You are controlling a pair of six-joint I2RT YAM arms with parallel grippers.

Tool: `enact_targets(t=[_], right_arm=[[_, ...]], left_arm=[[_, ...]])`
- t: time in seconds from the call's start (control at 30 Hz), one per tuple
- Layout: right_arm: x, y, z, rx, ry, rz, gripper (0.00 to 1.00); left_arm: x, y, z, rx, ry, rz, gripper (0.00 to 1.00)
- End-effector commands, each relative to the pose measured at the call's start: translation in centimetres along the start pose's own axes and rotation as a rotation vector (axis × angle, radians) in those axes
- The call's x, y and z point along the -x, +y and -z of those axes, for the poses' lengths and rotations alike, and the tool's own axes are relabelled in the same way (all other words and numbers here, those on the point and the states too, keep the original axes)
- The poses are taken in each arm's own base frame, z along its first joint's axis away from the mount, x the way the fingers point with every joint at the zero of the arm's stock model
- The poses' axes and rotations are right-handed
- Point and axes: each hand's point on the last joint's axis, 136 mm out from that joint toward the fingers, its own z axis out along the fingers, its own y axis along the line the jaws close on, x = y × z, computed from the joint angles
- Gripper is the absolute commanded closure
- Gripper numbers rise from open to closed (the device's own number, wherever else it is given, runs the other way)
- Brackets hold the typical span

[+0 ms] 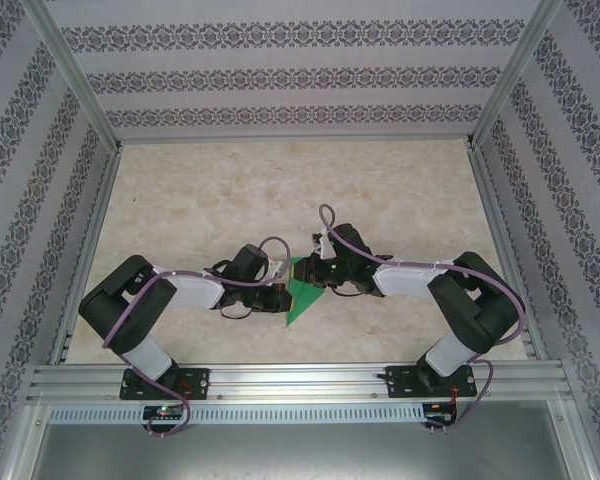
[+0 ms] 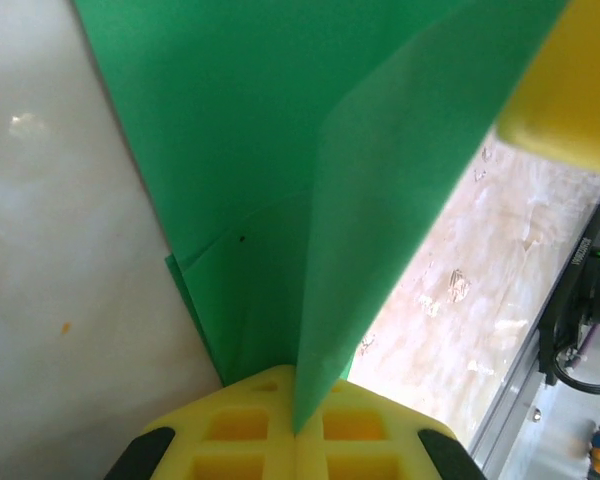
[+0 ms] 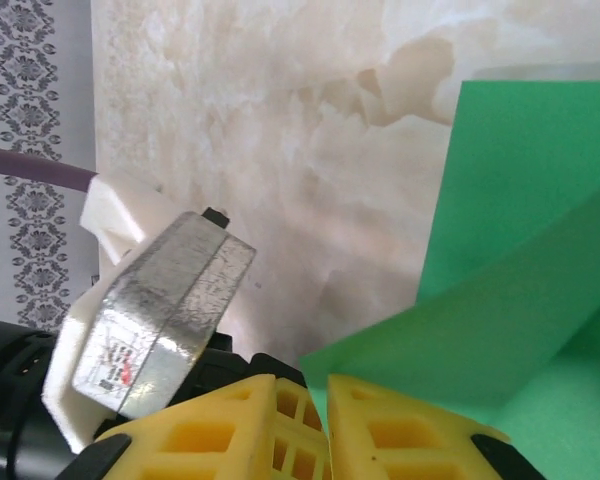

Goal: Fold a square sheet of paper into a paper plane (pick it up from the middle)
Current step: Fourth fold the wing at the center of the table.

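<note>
From above, the left arm reaches in from its base at the near edge, elbow bent out to the left. The right arm mirrors it, elbow out to the right. Their wrists meet over the paper, a green piece midway between the side edges of the tabletop and nearer the near edge than the far one.

Left wrist: the left jaws are shut tight on the paper, a creased flap standing up from the seam between the yellow pads.

Right wrist: the right jaws are nearly closed, with a thin gap between the pads. The paper spreads to the right, one flap lifted toward their tips. They don't pinch it.
</note>
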Motion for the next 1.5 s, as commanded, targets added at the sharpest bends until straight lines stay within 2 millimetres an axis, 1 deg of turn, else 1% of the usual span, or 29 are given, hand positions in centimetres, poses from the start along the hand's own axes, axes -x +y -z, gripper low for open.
enact_targets(t=[0.0, 0.23, 0.3, 0.43, 0.53, 0.6, 0.7, 0.8, 0.93, 1.03, 1.13, 1.27, 1.4, 1.47], right_arm=[[0.9, 2.0, -0.4, 0.055, -0.014, 0.04, 0.79], [0.8, 0.6, -2.0, 0.031, 0.01, 0.006, 0.78], [0.8, -0.4, -2.3, -0.005, 0.012, -0.004, 0.78], [0.9, -2.3, -2.4, -0.073, 0.0, -0.026, 0.79], [0.8, -2.8, -2.3, -0.088, -0.001, -0.029, 0.79], [0.6, -3.2, -2.2, -0.101, 0.0, -0.032, 0.8], [0.7, -3.2, -1.8, -0.101, -0.008, -0.03, 0.8], [0.9, -2.5, -1.3, -0.085, -0.028, -0.018, 0.79], [1.2, -0.6, -0.6, -0.027, -0.037, 0.019, 0.78], [0.9, 0.6, -0.9, 0.035, -0.012, 0.031, 0.77], [0.8, 0.2, -1.5, 0.043, -0.002, 0.011, 0.77], [0.9, 0.3, -2.3, 0.081, 0.004, -0.007, 0.77], [0.6, -1.2, -2.7, 0.021, 0.015, -0.02, 0.77], [0.4, -2.3, -2.7, -0.025, 0.022, -0.039, 0.78]], left_arm=[[1.0, -0.7, 0.2, -0.048, -0.016, -0.037, 1.0], [0.9, -0.2, 0.1, -0.045, 0.003, -0.014, 0.99], [0.7, 0.3, 0.1, -0.034, 0.004, 0.004, 0.99], [0.5, 0.6, -0.1, -0.035, 0.023, 0.021, 0.98], [0.3, 0.9, -0.3, -0.028, 0.039, 0.035, 0.97], [0.4, 1.0, -0.3, -0.025, 0.038, 0.041, 0.94], [0.5, 0.6, -0.1, -0.039, 0.038, 0.032, 0.94], [0.6, 0.5, -0.2, -0.046, 0.05, 0.028, 0.96], [0.4, 0.2, -0.3, -0.073, 0.079, 0.042, 0.98], [0.5, 0.0, -0.1, -0.089, 0.087, 0.044, 0.99], [0.8, 0.1, 0.0, -0.087, 0.09, 0.054, 0.99], [0.6, 0.3, -0.2, -0.089, 0.11, 0.07, 0.99], [0.2, 0.6, -0.5, -0.094, 0.14, 0.084, 0.99], [0.1, 0.7, -0.7, -0.097, 0.156, 0.087, 0.98]])
